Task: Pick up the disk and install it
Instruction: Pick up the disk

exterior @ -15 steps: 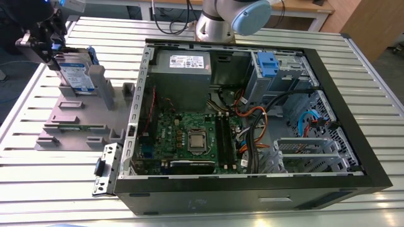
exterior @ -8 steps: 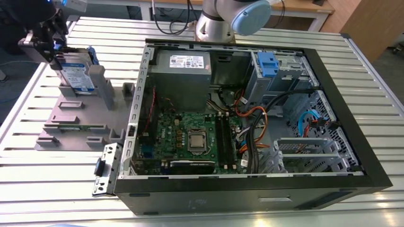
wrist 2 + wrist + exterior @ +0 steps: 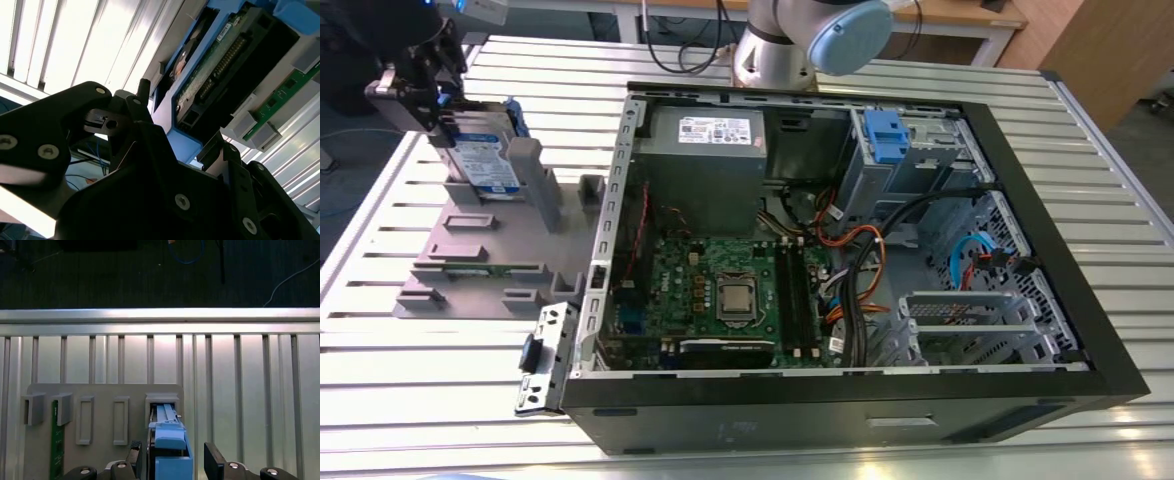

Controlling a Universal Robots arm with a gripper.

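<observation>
Above the grey holder (image 3: 467, 250), the pincer (image 3: 172, 446) has its fingers (image 3: 215, 460) apart, one each side of the upright disk (image 3: 483, 158), whose bottom is hidden.

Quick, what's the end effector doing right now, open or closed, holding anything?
End effector: open, one of its fingers on each side of the upright disk in the grey fixture, not holding it.

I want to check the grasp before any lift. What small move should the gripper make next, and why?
Probably close the gripper on the silver-grey, blue-framed disk. The first wrist view shows its black fingers straddling the disk, one with a gap, while the disk stands upright in the grey plastic fixture.
</observation>
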